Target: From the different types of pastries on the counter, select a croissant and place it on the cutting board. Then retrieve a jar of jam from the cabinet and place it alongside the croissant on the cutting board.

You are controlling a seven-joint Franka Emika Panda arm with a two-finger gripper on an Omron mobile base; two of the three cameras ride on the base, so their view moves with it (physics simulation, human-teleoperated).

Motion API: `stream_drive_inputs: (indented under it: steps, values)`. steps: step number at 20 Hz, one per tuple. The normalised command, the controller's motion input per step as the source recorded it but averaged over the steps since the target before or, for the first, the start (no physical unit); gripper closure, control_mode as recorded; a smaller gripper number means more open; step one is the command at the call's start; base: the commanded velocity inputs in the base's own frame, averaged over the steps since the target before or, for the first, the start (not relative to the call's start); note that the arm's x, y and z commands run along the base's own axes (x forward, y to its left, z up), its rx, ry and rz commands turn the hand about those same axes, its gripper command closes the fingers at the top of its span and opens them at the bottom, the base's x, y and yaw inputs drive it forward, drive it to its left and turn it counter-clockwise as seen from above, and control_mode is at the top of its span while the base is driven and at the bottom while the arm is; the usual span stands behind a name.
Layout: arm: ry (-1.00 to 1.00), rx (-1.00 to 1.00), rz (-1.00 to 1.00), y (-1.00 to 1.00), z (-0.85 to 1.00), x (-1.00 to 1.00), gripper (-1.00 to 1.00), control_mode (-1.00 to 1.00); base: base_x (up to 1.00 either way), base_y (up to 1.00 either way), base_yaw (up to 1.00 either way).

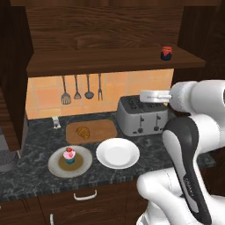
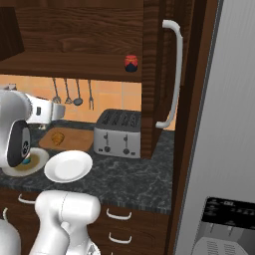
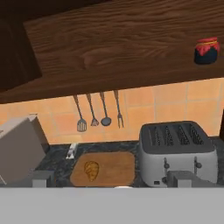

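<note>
Hand view: the croissant [image 3: 91, 170] lies on the cutting board [image 3: 114, 167], toward its 9 o'clock side; the jar of jam [image 3: 206, 50] sits on the cabinet [image 3: 109, 43] shelf at 2 o'clock. The gripper's [image 3: 112, 178] fingers stand spread, empty.

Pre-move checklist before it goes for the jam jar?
1. Croissant on the cutting board: ok.
2. Jar of jam upright on the cabinet shelf, near its right end: ok.
3. Shelf space around the jar free of other items: ok.
4. Bare board area right of the croissant for the jar: ok.
5. End effector open or shut: open; fingertips show far apart in the hand view.
6. Toaster stands below the jar, so the descent path to the board needs care: not ok.
</note>
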Motion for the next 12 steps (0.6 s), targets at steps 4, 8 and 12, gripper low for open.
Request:
stream_drive_inputs:
  steps: [4,8,12]
  values:
    - [-0.18,0.02,0.00,-0.08,0.86,-0.68,-1.00,-1.00,0.00,0.00,0.00]
    - [-0.11,0.03,-0.01,-0.20,0.64,-0.65,-1.00,-1.00,0.00,0.00,0.00]
    - [0.03,0.22,-0.18,-0.70,0.27,0.06,-1.00,-1.00,0.00,0.00,0.00]
